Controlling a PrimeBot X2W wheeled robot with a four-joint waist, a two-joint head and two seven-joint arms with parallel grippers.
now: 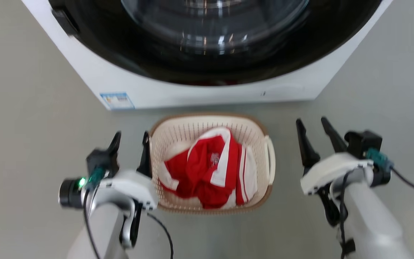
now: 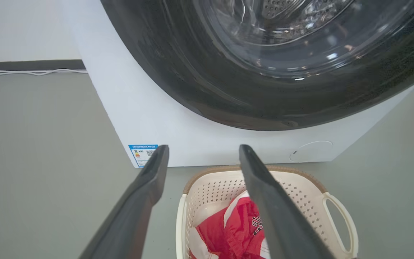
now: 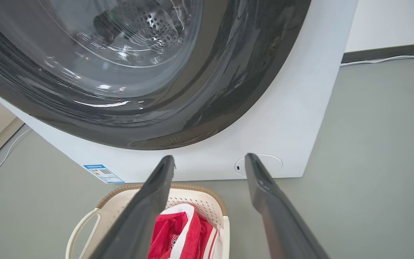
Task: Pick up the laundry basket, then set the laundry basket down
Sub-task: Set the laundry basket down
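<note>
Starting nearest you, both pincers have their fingers spread apart with nothing between them. Your left pincer (image 1: 131,136) is held high over the basket's left side. Its inner finger overlaps the basket's left rim in your view from above, but is held well above it, not touching. Your right pincer (image 1: 311,121) stands apart, with a strip of bare floor (image 1: 286,169) between its inner finger and the right handle (image 1: 271,158).

So the basket rests on the floor below and between the two pincers, inward of each and nearer the left one. Its loop handles face outward, one toward each pincer, and its longer side seems to run from one pincer to the other. A red and white garment (image 1: 210,169) lies heaped inside.

The lift looks to turn on that height and the right-hand gap. You likely need both pincers lowered and the right one brought inward to its handle before both sides can rise level. Beyond the fingertips, just past the basket's far rim, stands the washer (image 1: 192,95).
</note>
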